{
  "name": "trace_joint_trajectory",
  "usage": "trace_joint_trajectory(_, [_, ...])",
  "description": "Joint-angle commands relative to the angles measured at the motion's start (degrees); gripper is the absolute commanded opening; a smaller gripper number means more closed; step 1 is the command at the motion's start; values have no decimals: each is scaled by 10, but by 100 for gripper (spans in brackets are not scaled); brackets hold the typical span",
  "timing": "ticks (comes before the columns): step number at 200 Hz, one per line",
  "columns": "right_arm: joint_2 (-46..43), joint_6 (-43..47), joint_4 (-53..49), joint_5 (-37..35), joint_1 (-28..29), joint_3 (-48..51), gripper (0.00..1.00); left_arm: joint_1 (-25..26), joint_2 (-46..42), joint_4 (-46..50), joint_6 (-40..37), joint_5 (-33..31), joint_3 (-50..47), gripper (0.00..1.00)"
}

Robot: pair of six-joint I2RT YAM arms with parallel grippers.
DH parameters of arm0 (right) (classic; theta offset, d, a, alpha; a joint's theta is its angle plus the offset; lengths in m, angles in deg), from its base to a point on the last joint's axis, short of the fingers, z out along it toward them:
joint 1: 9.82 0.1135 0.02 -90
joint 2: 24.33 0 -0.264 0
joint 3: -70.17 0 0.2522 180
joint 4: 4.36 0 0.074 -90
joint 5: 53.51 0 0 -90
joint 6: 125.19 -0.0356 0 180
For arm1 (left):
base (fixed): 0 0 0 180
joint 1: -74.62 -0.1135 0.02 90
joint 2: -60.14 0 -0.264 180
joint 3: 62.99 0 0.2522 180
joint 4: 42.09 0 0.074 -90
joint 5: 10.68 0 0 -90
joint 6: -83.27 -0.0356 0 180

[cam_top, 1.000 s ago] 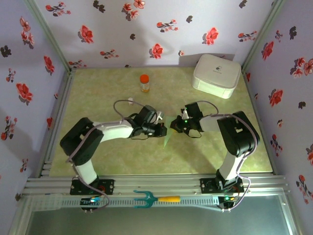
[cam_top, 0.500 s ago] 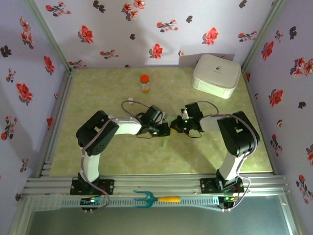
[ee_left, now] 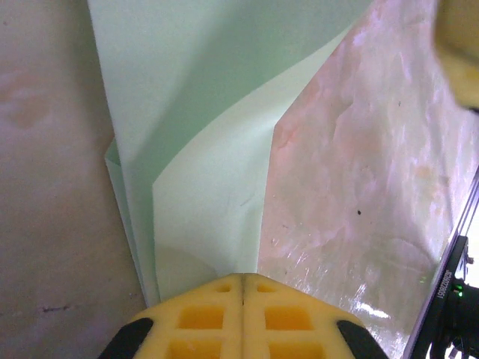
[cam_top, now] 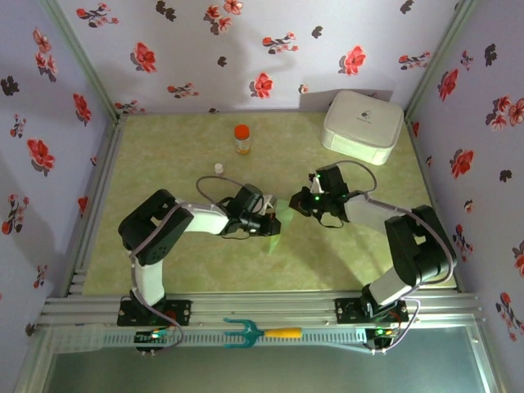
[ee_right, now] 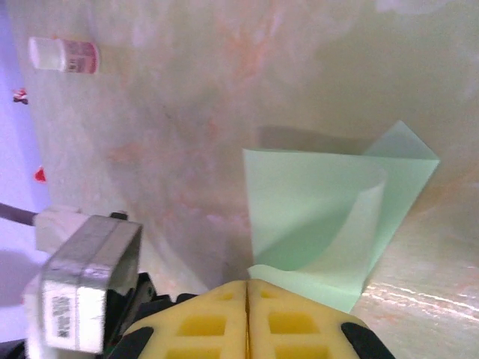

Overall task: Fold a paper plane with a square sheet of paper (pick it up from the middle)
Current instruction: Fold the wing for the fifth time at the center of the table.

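Note:
The square sheet of paper (cam_top: 279, 224) is pale mint green, partly folded, and held by my left gripper at mid-table. My left gripper (cam_top: 268, 224) is shut on its left end. In the left wrist view the paper (ee_left: 202, 149) runs up from the shut yellow fingertips (ee_left: 243, 278) with one flap curling over. My right gripper (cam_top: 296, 205) is shut just short of the other end. In the right wrist view a folded layer of the sheet (ee_right: 314, 217) lies just beyond its closed tips (ee_right: 247, 283).
A white rounded box (cam_top: 363, 125) stands at the back right. An orange-capped bottle (cam_top: 241, 139) and a small white bottle (cam_top: 219, 169) stand behind the left arm. A teal fork-shaped tool (cam_top: 246, 332) with a yellow handle lies on the front rail.
The left arm drew back and its gripper slid slightly toward the front. The right gripper rose, its elbow swinging out. More of the paper between them is in view.

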Motion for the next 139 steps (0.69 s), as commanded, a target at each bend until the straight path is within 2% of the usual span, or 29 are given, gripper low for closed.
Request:
trace_joint_trajectory(1, [4,2,9,17,17,7,7,4,18,97,-16,-5,-34,0])
trace_joint_trajectory(45, [53,3,30,6,46,8,4,4,15,93,-12,-5,-32,0])
trace_joint_trajectory(82, [81,10,46,9,46,9,4,4,13,93,-9,-6,-35,0])
trace_joint_trajectory(100, [91,37,16,-8,44,-3,5,4,12,88,-7,-6,-38,0])
trace_joint_trajectory(139, [140,46,27,-14,20,-7,5,4,14,90,-8,-5,-39,0])
